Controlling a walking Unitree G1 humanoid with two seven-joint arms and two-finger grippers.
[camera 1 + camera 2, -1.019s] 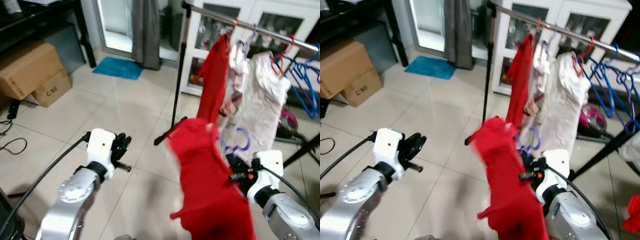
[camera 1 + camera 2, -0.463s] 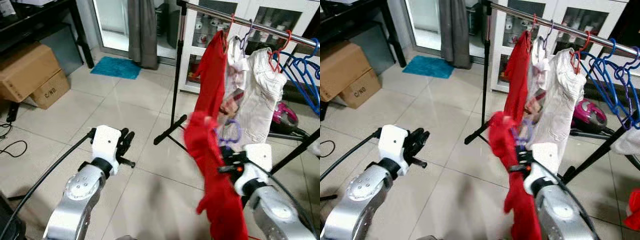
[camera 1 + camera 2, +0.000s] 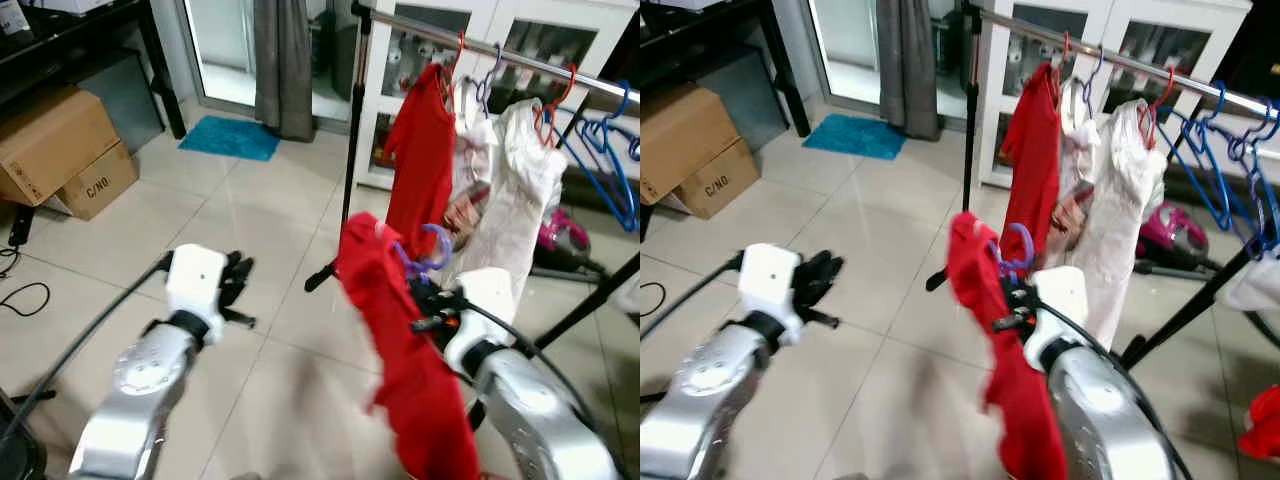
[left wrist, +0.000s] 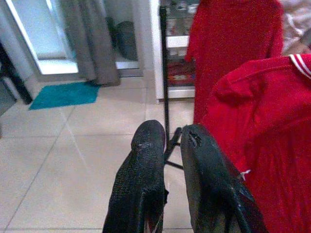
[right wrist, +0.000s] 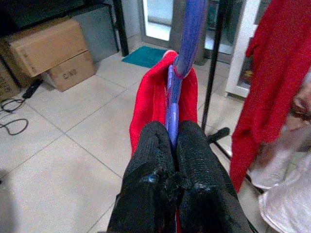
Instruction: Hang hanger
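My right gripper (image 3: 424, 299) is shut on the stem of a purple hanger (image 3: 431, 250) that carries a red shirt (image 3: 400, 350). The wrist view has the hanger (image 5: 187, 39) rising from between the fingers (image 5: 153, 145), with the shirt (image 5: 153, 97) draped behind it. The hanger's hook is below the silver clothes rail (image 3: 500, 52) and in front of a red garment (image 3: 425, 150) hanging there. My left gripper (image 3: 236, 283) hovers shut and empty over the floor to the left.
A white garment (image 3: 515, 190) and blue hangers (image 3: 600, 150) hang on the rail, whose black upright (image 3: 352, 150) stands on the tiles. Cardboard boxes (image 3: 55, 150), a blue mat (image 3: 228, 138), cables (image 3: 20, 290) and a grey curtain (image 3: 280, 60) lie left and behind.
The view has hardly shifted. My right gripper has carried the hanger and red shirt up and leftward, closer to the hanging red garment. The left gripper has hardly moved.
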